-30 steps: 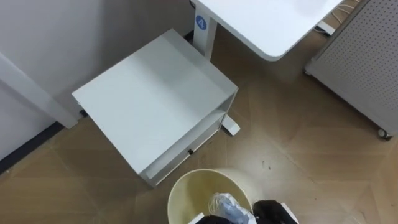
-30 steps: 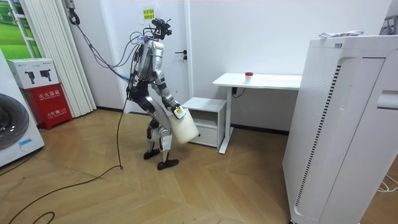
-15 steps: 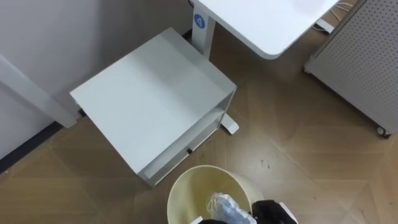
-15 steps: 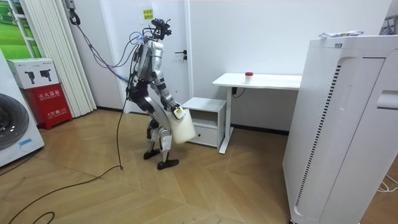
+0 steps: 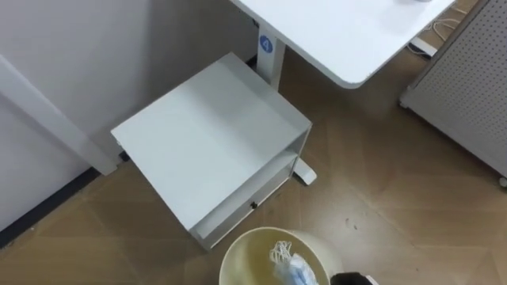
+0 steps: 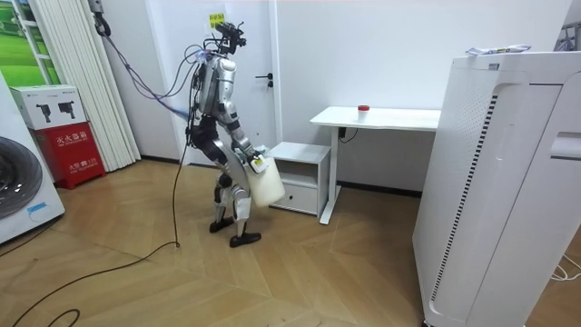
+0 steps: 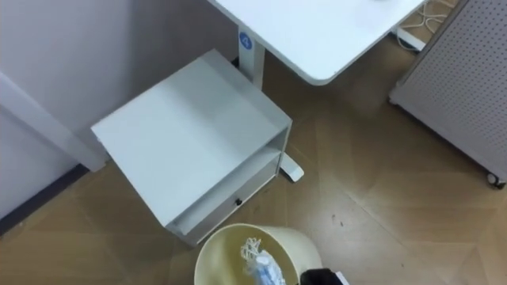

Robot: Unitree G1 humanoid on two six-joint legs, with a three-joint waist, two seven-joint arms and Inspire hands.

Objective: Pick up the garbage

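Look to the bottom edge of the left eye view and you find the bin (image 5: 247, 257), a round, cream-yellow pail with a smooth rim, seen from above and cut off by the frame. The garbage (image 5: 290, 267) lies inside it: a crumpled wad of clear and pale-blue plastic, with a tuft of white, stringy stuff at its upper end.

Just beside the bin's rim, at its right, a dark sliver of the right hand (image 5: 354, 279) shows. So little of it is visible that you cannot tell whether it grips the bin or merely bears against it. In the room view this hand sits at the bin's upper rim, and the bin hangs clear of the floor (image 5: 380, 198), tilted, in front of the robot's legs.

Your robot stands upright on the wooden floor facing a low white cabinet (image 5: 206, 142) (flat top, an open shelf under it, and below that a drawer (image 5: 242, 212) with a small dark knob). The bin is near the cabinet's front but apart from it. A white desk (image 5: 341, 32) stands just beside the cabinet, its leg bearing a round blue sticker (image 5: 266, 44). A grey perforated panel (image 5: 467, 87) stands to the right. In the room view a small red object (image 6: 363, 109) rests on the desk.
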